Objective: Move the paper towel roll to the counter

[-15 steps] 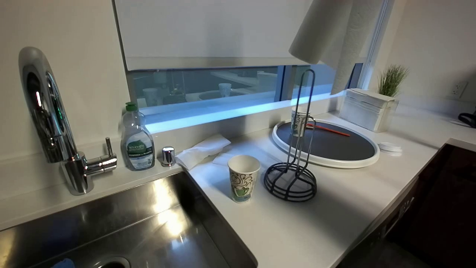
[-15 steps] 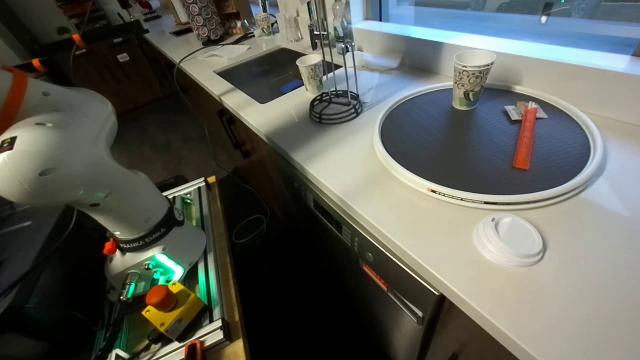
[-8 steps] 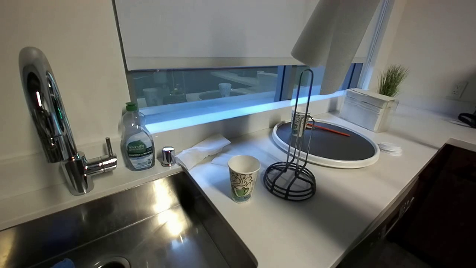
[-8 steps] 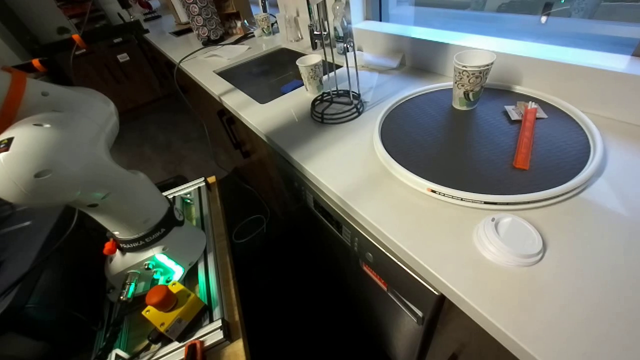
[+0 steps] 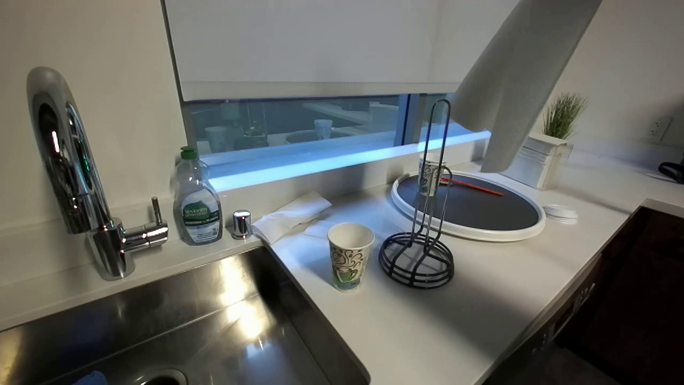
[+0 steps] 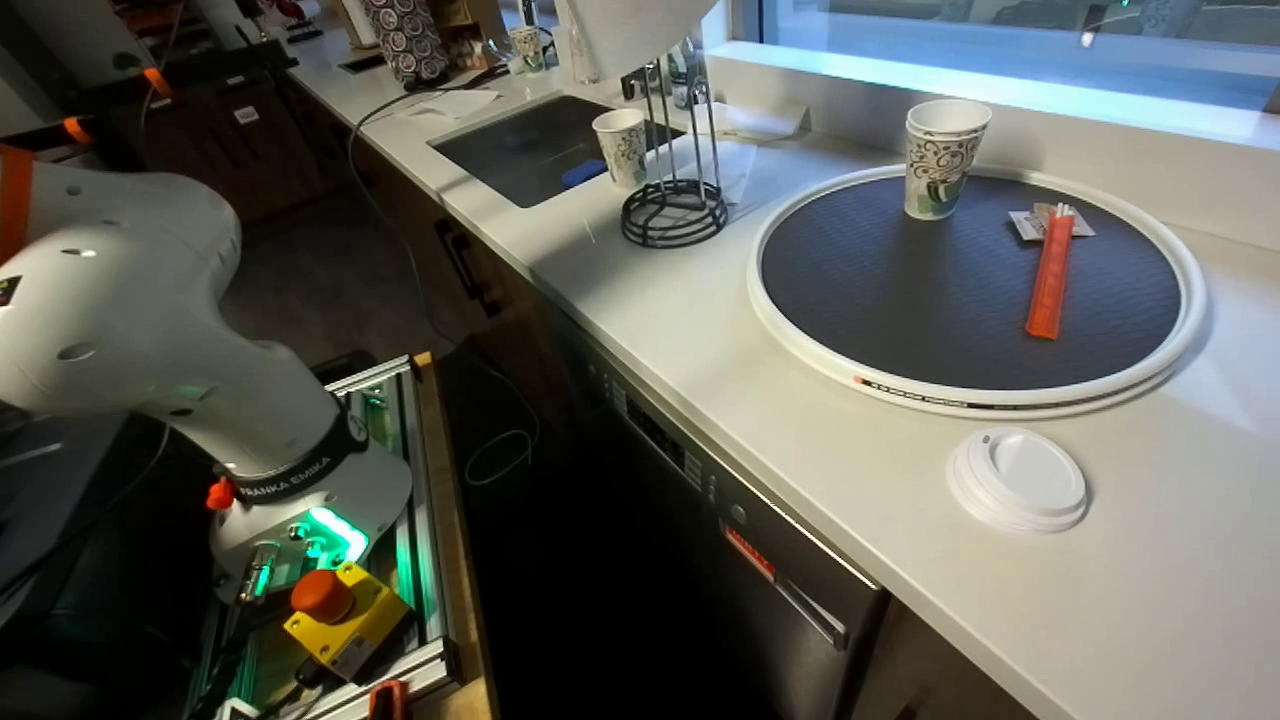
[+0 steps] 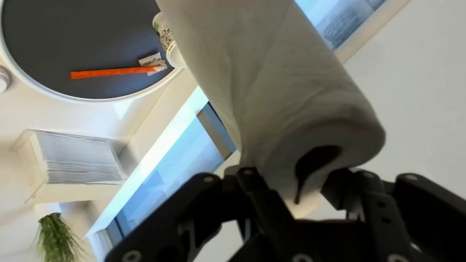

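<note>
The white paper towel roll point(image 5: 526, 69) hangs tilted in the air in an exterior view, off the black wire holder point(image 5: 417, 262), with a loose sheet at its lower end. Its lower end also shows at the top of an exterior view point(image 6: 640, 30), in front of the holder's upper part. In the wrist view my gripper point(image 7: 295, 183) is shut on one end of the roll point(image 7: 262, 69), pinching it so the core hole is squashed. The gripper is out of both exterior views. The white counter point(image 5: 406, 331) lies below the roll.
A paper cup point(image 5: 350, 259) stands between the holder and the steel sink point(image 5: 315, 331). The round dark tray point(image 6: 960, 300) carries a cup point(image 6: 940, 160) and an orange chopstick packet point(image 6: 1050, 275). White lids point(image 6: 1015, 480) and a napkin box point(image 7: 78, 160) are nearby.
The roll has swung to the right and lower in an exterior view and has come into sight at the top of an exterior view. The holder stands nearly where it was.
</note>
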Controlling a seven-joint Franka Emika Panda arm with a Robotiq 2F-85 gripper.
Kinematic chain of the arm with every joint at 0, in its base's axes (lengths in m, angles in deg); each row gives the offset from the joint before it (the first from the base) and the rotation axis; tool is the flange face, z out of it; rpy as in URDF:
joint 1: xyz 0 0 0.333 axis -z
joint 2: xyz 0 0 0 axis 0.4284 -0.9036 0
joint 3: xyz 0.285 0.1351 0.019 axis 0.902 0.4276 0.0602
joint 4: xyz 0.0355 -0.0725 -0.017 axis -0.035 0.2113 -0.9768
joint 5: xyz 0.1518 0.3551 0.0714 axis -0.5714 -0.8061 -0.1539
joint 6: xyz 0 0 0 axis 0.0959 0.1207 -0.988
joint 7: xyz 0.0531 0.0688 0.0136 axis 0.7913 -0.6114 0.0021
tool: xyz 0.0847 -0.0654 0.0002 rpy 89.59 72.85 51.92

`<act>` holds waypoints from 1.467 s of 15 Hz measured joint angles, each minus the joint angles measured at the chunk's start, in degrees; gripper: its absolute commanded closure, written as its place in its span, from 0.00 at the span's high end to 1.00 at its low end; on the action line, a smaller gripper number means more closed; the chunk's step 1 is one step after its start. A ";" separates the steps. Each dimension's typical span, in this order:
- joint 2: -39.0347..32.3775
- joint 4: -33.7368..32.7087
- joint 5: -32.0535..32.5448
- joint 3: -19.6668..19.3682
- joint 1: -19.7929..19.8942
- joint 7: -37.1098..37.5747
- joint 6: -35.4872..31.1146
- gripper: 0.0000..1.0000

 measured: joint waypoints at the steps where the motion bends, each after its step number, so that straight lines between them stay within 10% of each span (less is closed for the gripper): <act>1: 1.34 1.43 0.00 -0.15 0.97 0.87 -0.50 0.14; 22: 3.38 25.78 -1.64 -5.72 7.69 -0.05 -0.97 0.14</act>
